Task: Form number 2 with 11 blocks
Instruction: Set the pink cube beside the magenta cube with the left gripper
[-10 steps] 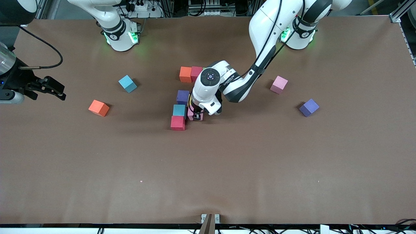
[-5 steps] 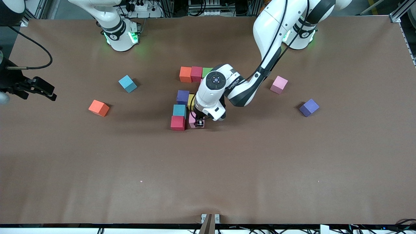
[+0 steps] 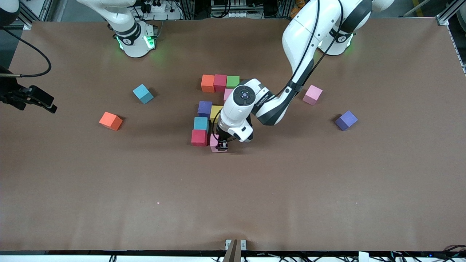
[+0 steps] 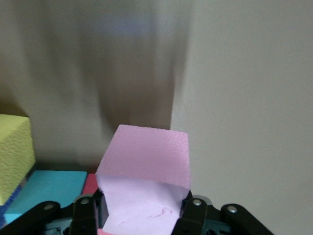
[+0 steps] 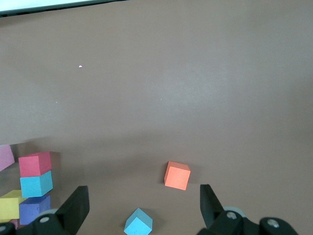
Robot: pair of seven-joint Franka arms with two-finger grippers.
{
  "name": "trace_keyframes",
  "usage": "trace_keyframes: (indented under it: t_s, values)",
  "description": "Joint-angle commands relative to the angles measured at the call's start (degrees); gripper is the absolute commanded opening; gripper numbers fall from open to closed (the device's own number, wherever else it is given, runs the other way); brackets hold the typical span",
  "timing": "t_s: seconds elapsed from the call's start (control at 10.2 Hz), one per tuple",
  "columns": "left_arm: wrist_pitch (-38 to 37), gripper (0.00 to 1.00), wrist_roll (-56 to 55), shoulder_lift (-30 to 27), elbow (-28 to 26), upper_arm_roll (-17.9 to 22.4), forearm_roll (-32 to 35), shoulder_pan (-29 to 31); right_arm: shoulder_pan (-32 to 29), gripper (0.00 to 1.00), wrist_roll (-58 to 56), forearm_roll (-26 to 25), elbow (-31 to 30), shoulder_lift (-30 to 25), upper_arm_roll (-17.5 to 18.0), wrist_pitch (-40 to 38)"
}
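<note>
Desk [image 3: 327, 189]: brown surface carrying every block but the one in the left gripper.
Left arm [image 3: 302, 40]: reaches from its base to the block cluster at the desk's middle.
Right arm [image 3: 123, 22]: waits at its end of the desk.
Number 2 [image 3: 211, 109]: partly built; orange, red block [image 3: 220, 82] and green in the row nearest the bases, a pink block under the left arm, then purple and yellow block [image 3: 215, 113], then light blue block [image 3: 200, 123], then a second red.
Loose blocks: light blue cube [image 3: 142, 93] and orange block [image 3: 110, 120] toward the right arm's end; pink and purple block [image 3: 346, 120] toward the left arm's end.
Left end effector [image 3: 221, 146]: clenched on the pink block [image 3: 215, 142], just beside the cluster's nearest red block [image 3: 199, 137].
Right end effector [image 5: 142, 208]: released, fingers spread, holding nothing, over the desk's edge at the right arm's end.
</note>
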Motion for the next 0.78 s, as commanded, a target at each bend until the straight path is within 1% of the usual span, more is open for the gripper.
trace_keyframes:
  t_s: [0.0,0.68]
  values:
    - [1.3,0.21,1.88,2.13,2.2,0.71,-1.01,-1.77,-1.09,1.0,0.88,0.44,1.43,0.5,0.54,-1.06]
    - [1.04,0.21,2.42,3.0,1.59,0.36,-1.28,-2.92,-2.15,1.0,0.71,0.7,2.22,0.5,0.46,-1.15]
